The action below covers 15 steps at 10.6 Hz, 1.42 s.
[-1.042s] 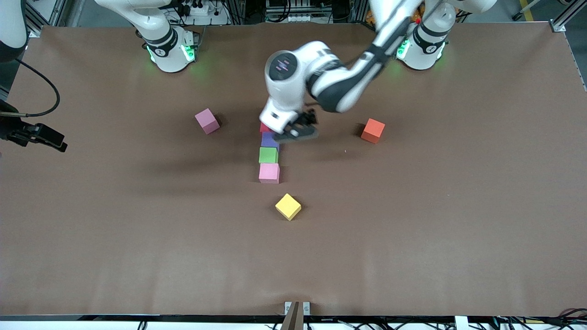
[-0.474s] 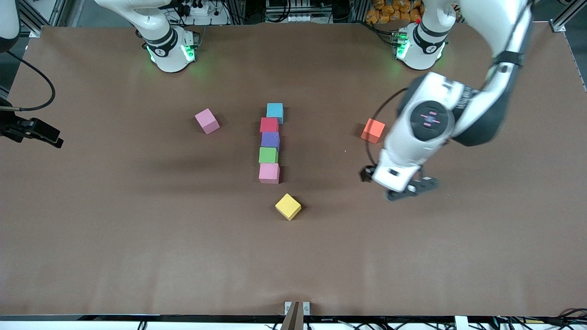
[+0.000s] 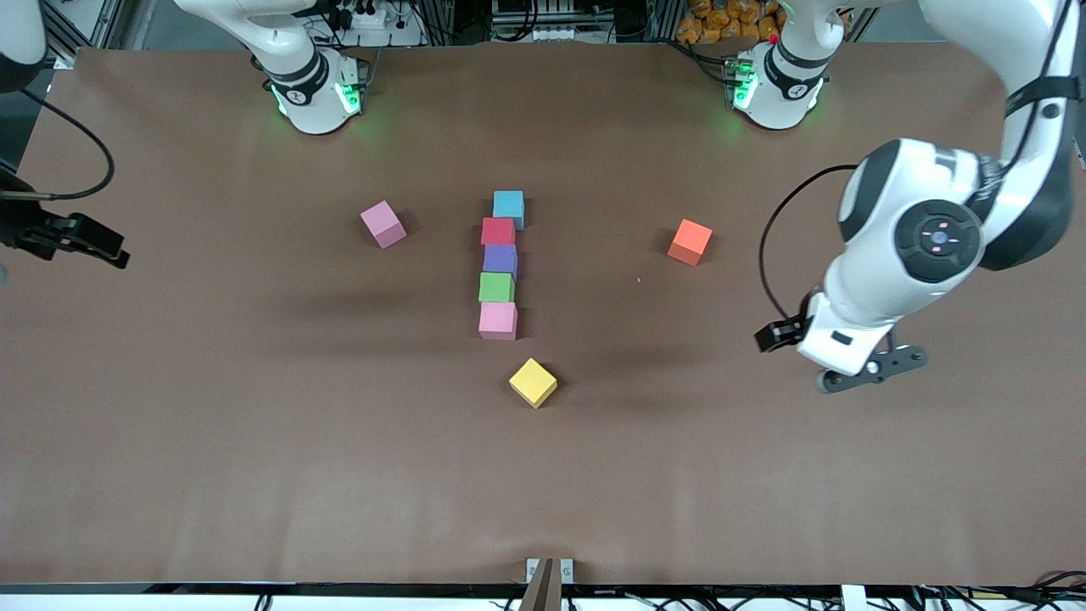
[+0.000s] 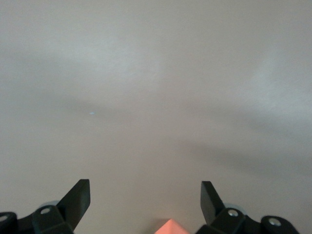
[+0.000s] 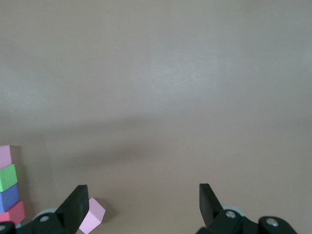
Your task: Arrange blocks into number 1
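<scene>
Five blocks form a straight column in the table's middle: blue farthest from the front camera, then red, purple, green and pink. A second pink block lies loose toward the right arm's end, an orange one toward the left arm's end, and a yellow one nearer the camera than the column. My left gripper hangs open and empty over bare table; the orange block's corner shows between its fingers. My right gripper waits open and empty at the table's edge.
The brown table stretches wide around the blocks. In the right wrist view the loose pink block sits beside one finger and the column's green block shows at the edge. The arm bases stand along the table's back edge.
My left arm swung away from the column toward its own end of the table, leaving the blue block at the column's end by the red one. The right arm barely moved.
</scene>
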Available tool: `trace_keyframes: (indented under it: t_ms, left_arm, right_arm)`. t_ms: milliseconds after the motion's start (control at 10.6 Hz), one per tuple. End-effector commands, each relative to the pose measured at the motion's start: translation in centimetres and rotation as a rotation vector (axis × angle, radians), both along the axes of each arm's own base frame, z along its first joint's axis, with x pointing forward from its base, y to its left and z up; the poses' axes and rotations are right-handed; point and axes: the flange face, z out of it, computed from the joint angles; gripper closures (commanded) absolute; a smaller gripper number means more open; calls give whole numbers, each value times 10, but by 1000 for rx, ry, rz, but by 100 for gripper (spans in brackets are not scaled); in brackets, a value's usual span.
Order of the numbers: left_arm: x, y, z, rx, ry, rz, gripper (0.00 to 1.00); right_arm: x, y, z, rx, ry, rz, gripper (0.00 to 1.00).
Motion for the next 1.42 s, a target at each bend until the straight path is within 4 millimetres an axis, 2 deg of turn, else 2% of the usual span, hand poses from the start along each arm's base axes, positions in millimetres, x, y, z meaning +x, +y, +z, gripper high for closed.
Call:
trace_keyframes:
  t_ms: [0,189,284,568,758,853,1042,1137,1326]
  left_arm:
    - [-32,25,24,44,37,-32,0]
    - [-59,62,60,-10,24,-77,0]
    - [-74,69,72,-9,13,-93,0]
    - [-91,76,129,-25,-85,-98,0]
    - [-91,74,168,-100,-125,-235,0]
    - [-92,82,184,-113,-105,-251,0]
    - [-96,89,189,-145,-48,-314,0]
    - [-98,86,209,-138,-57,-327,0]
    - [-102,83,215,-139,-31,-333,0]
  right_arm:
    - [0,3,3,13,-2,-5,0]
    - [-1,4,5,12,1,-4,0]
    - [-2,3,7,12,-1,-5,0]
    - [-7,3,11,14,18,-6,0]
    - [-9,4,12,14,30,-3,0]
    - [-10,5,11,14,39,-1,0]
    - [-9,10,9,14,42,7,0]
    - [-9,11,9,14,42,6,0]
    - [-9,10,10,14,41,6,0]
